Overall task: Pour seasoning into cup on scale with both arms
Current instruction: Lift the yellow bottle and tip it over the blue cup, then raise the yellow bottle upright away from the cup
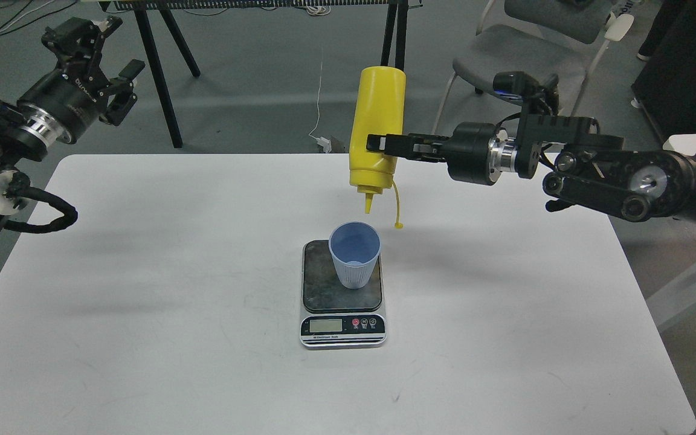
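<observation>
Glossy yellow plastic bottle (377,121) – ribbed, seemingly plastic cup (355,254) – matt white table (142,290)

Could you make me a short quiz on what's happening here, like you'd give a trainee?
1. True or false: the seasoning bottle is held upside down, nozzle pointing down.
2. What stands on the scale?
   A. a bowl
   B. the light blue cup
   C. nothing
3. Fill in: the yellow cap hangs loose on its ____.

Key
1. True. The right tool grips the bottle at its side, nozzle above the cup.
2. B. The cup stands upright on the dark platform.
3. Tether. The cap dangles beside the nozzle; the left tool is raised at the far left, holding nothing.
</observation>
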Action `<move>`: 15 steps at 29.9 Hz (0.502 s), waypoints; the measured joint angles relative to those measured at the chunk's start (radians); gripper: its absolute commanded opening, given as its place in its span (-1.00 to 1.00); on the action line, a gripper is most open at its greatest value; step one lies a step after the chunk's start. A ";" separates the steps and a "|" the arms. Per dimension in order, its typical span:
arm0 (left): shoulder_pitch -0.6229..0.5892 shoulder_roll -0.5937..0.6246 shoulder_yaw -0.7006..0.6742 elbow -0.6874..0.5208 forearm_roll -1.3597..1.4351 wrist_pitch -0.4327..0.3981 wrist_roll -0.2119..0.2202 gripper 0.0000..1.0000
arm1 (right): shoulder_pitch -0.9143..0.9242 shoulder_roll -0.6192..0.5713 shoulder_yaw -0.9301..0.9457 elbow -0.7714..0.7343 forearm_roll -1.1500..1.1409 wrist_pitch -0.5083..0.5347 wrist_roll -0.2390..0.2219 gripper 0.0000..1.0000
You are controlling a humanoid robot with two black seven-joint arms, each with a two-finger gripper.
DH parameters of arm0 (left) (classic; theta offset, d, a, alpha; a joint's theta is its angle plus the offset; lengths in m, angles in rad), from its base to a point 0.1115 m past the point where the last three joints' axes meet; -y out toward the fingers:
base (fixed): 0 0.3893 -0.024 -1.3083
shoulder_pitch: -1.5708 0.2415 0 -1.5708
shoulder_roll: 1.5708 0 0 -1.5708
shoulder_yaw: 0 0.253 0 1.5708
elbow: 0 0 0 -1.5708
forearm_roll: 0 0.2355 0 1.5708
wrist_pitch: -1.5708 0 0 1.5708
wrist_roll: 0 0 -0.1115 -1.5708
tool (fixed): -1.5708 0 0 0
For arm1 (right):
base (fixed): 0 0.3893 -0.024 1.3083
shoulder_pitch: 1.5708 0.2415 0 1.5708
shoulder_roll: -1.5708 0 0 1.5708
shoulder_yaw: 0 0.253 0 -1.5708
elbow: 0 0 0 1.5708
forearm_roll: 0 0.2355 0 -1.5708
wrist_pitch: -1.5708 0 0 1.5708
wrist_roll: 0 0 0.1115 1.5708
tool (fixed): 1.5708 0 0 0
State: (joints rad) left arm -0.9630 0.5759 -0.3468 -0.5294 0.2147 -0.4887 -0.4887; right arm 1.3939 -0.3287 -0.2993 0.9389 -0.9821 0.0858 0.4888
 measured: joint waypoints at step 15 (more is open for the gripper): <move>-0.003 0.001 0.000 0.000 0.000 0.000 0.000 0.46 | 0.037 0.094 -0.005 -0.029 -0.070 0.000 0.000 -0.28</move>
State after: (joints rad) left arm -0.9664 0.5769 -0.3468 -0.5292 0.2147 -0.4887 -0.4887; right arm 1.4310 -0.2346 -0.3038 0.9094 -1.0523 0.0862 0.4888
